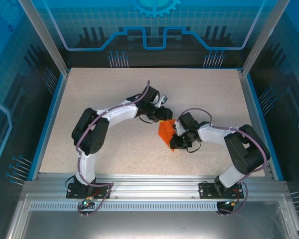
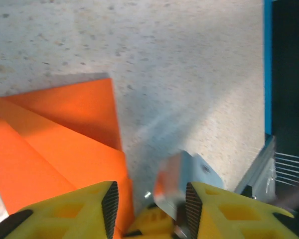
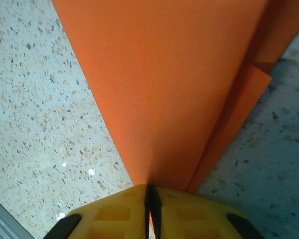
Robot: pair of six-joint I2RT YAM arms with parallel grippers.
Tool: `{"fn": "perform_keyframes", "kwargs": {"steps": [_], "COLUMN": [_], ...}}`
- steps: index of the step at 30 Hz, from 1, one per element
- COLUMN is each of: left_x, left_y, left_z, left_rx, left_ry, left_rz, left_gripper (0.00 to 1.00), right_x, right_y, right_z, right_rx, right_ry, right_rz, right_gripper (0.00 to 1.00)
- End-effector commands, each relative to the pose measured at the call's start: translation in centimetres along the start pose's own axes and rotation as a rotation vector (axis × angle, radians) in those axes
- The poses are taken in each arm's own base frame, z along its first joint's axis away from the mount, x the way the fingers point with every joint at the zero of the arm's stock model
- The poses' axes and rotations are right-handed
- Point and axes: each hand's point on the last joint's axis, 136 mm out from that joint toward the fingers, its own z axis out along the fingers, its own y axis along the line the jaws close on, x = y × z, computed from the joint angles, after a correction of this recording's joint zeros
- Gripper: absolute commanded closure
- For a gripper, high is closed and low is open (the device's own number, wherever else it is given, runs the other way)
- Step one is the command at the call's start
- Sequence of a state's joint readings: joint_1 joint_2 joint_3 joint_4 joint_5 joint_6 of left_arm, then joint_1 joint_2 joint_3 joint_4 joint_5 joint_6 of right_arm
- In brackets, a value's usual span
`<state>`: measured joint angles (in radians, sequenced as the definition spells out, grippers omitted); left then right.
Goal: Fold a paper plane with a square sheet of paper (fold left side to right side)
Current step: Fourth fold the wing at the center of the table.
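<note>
Orange on the bench (image 1: 114, 89): pinching the narrow tip of the paper plane (image 1: 167, 133) in the clenched right claw (image 3: 152, 199), long axis running away from it; hovering the left claw (image 2: 149, 194) parted, empty, beside the wide end.

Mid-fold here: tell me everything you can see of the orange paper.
The orange paper is thin, plain and unmarked, already folded into overlapping layers with straight creases. It sits at the middle of the table between the two claws. In the right wrist view it narrows toward the shut right claw, which pinches it, a second layer showing beside the top one. The left claw is open at its other side: the paper passes under one side of it, nothing between the jaws.
</note>
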<state>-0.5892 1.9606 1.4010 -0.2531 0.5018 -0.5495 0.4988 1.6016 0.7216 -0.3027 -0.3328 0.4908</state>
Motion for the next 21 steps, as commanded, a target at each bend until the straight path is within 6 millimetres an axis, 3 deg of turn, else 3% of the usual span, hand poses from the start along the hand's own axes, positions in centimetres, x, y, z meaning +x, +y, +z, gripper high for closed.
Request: {"fn": "perform_keyframes", "kwargs": {"steps": [1, 6, 14, 16, 21], "left_x": [2.7, 5.6, 6.1, 6.0, 4.6], "left_y": [-0.5, -0.6, 0.8, 1.2, 1.8], "left_z": [0.5, 3.3, 4.9, 4.7, 1.7], "left_rx": [0.016, 0.061, 0.027, 0.017, 0.018], "left_ry": [0.025, 0.087, 0.110, 0.098, 0.015], "left_rz": [0.011, -0.029, -0.073, -0.084, -0.100], "left_gripper": [0.59, 0.61, 0.65, 0.65, 0.66], "right_x": [2.9, 2.8, 2.8, 2.9, 2.9], "right_y": [-3.1, -3.0, -3.0, -3.1, -3.1], "right_z": [1.3, 1.4, 1.4, 1.4, 1.4], "right_rx": [0.120, 0.116, 0.116, 0.117, 0.119], "right_ry": [0.097, 0.104, 0.105, 0.107, 0.106], "right_rz": [0.058, 0.056, 0.055, 0.056, 0.056], "right_gripper": [0.86, 0.87, 0.87, 0.87, 0.87]}}
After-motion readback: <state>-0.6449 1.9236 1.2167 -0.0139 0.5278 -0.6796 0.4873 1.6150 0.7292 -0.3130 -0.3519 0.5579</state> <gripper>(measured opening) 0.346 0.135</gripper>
